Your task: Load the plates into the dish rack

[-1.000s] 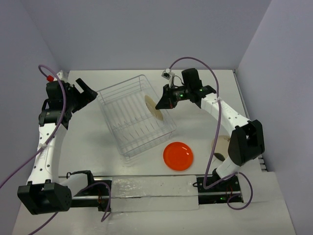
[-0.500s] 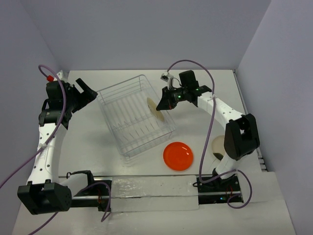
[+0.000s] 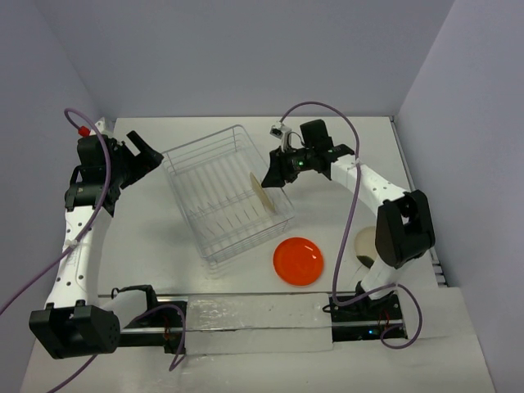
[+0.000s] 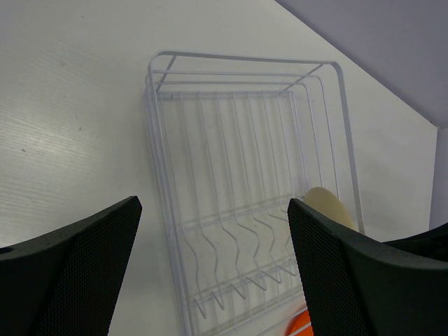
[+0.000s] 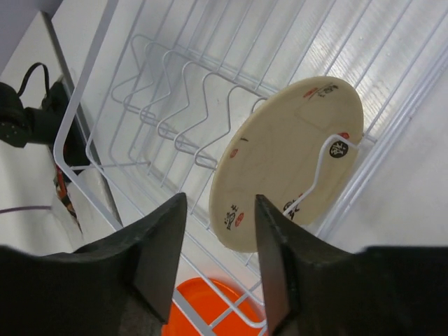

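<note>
The wire dish rack [image 3: 190, 211] sits at an angle in the middle of the table. One cream plate [image 3: 263, 193] stands on edge in a slot at the rack's right end, leaning on an upright wire [image 5: 316, 168]. My right gripper [image 3: 273, 173] hovers just above that plate [image 5: 287, 150], open [image 5: 218, 210], with its fingers clear of the rim. The orange-red plate [image 3: 298, 260] lies flat in front of the rack. Another cream plate [image 3: 365, 242] lies by the right arm's base, partly hidden. My left gripper [image 3: 147, 155] is open [image 4: 213, 259] left of the rack [image 4: 245, 59], holding nothing.
Purple cables loop over both arms. The grey walls close in at the back and on both sides. The black rail with the arm bases [image 3: 246, 315] runs along the near edge. Bare white table lies between the left gripper and the rack.
My right gripper has opened and let go of the cream plate, which now stands lower in the rack's slot. The right arm shifted slightly left. The left arm is still.
</note>
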Robot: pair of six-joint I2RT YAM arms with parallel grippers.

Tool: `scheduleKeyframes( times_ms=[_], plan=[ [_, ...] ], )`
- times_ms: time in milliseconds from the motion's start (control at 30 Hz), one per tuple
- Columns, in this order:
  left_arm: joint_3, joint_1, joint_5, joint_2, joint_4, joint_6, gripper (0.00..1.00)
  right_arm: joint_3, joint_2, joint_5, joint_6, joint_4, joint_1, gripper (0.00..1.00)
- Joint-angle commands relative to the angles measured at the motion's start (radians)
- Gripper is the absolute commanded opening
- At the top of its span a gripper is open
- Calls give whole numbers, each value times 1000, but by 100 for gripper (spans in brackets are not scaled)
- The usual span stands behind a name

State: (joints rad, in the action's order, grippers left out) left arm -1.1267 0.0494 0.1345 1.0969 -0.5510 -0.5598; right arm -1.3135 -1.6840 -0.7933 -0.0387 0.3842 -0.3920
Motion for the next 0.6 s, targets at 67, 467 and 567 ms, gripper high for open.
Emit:
scheduleKeyframes(
  times_ms=[67, 467, 567],
  plan=[
    [-44, 7, -9, 1, 0, 12, 94, 31, 179, 55, 8, -14, 6, 57],
    [-57, 7, -72, -12, -20, 21, 99, 226, 726, 675, 205, 153, -263, 100],
    [-61, 8, -91, -13, -29, 24, 99, 285, 798, 953, 291, 248, -424, 100]
  ],
)
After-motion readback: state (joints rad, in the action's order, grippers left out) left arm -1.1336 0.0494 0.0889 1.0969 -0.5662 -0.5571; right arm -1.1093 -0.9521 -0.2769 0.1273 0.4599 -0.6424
